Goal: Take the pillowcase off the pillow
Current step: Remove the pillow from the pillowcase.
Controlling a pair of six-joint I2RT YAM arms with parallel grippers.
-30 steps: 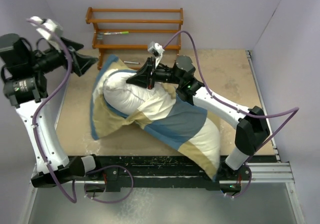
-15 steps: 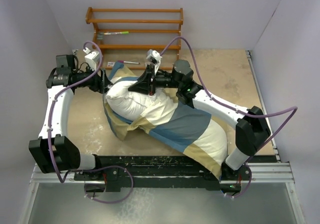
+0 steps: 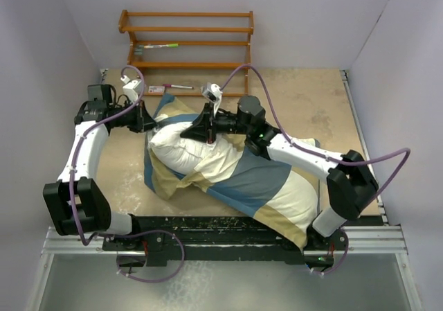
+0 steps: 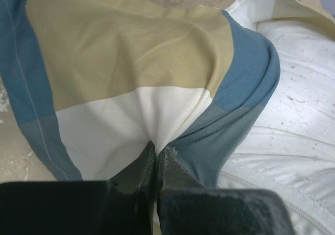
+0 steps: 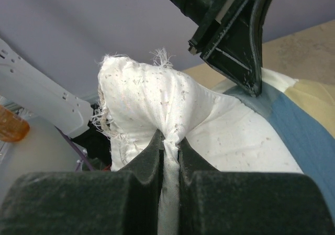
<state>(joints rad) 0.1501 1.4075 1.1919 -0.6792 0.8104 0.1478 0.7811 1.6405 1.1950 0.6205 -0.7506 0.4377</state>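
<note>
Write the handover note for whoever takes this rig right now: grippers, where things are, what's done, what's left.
Left gripper: shut on a fold of the pillowcase near its open end.
Right gripper: shut on the exposed corner of the pillow.
Both stretch diagonally over the table, their left end held up. The pillow's far-left end is bared, the rest inside the pillowcase.
Left to do: pull the two apart until the pillow is free.

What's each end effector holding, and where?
Left end effector pinches a fold of the pillowcase near its opening; right end effector pinches the pillow at its exposed frayed corner.
</note>
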